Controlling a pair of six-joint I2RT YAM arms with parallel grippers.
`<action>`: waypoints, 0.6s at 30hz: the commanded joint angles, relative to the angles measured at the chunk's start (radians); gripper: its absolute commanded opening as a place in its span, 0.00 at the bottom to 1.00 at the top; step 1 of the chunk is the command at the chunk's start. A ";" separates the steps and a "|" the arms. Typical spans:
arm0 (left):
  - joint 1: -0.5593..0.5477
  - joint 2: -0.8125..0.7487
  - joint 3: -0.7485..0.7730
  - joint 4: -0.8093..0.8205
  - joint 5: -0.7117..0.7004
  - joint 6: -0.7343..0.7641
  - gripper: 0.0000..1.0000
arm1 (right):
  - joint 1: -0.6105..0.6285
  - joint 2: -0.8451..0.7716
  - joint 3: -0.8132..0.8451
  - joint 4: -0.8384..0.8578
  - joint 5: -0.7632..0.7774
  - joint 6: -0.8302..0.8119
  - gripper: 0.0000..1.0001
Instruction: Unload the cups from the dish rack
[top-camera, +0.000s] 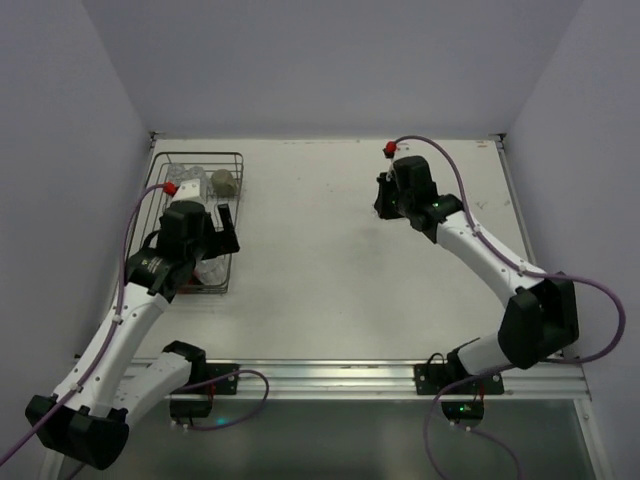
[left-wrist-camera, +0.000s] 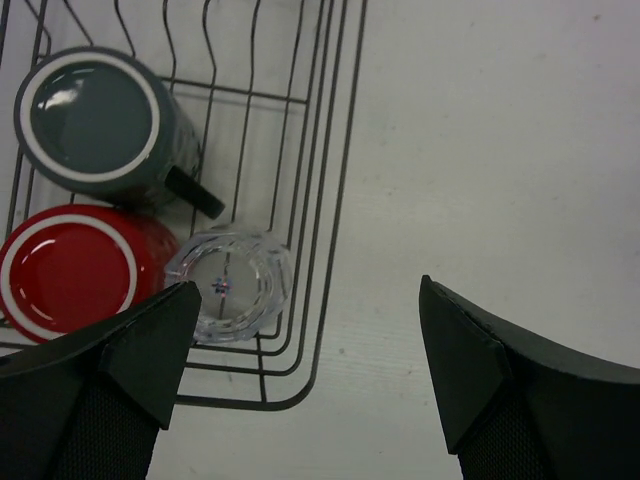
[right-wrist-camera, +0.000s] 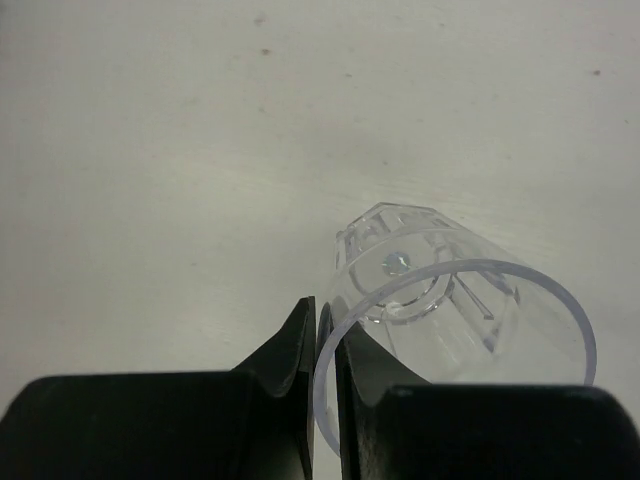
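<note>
The dish rack (top-camera: 200, 154) stands at the table's far left; its wire corner shows in the left wrist view (left-wrist-camera: 335, 200). In it stand a dark green mug (left-wrist-camera: 95, 115), a red mug (left-wrist-camera: 70, 270) and a clear tumbler (left-wrist-camera: 228, 283). A greyish-tan cup (top-camera: 223, 182) sits at the rack's far end. My left gripper (left-wrist-camera: 307, 300) hangs open and empty over the rack's corner (top-camera: 222, 236). My right gripper (right-wrist-camera: 325, 320) is shut on the rim of another clear tumbler (right-wrist-camera: 440, 290), one finger inside and one outside, well above the table, right of centre.
White walls close in the table on the left, back and right. A metal rail (top-camera: 350, 375) runs along the near edge by the arm bases. Purple cables loop from both arms.
</note>
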 joint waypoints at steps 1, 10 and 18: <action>-0.003 0.016 0.050 -0.150 -0.110 0.044 0.97 | -0.085 0.105 0.103 -0.169 0.076 -0.155 0.00; -0.002 0.137 0.066 -0.243 -0.170 0.017 0.98 | -0.145 0.326 0.186 -0.132 -0.004 -0.133 0.00; 0.013 0.240 0.063 -0.201 -0.173 -0.009 0.98 | -0.159 0.338 0.163 -0.088 0.011 -0.133 0.02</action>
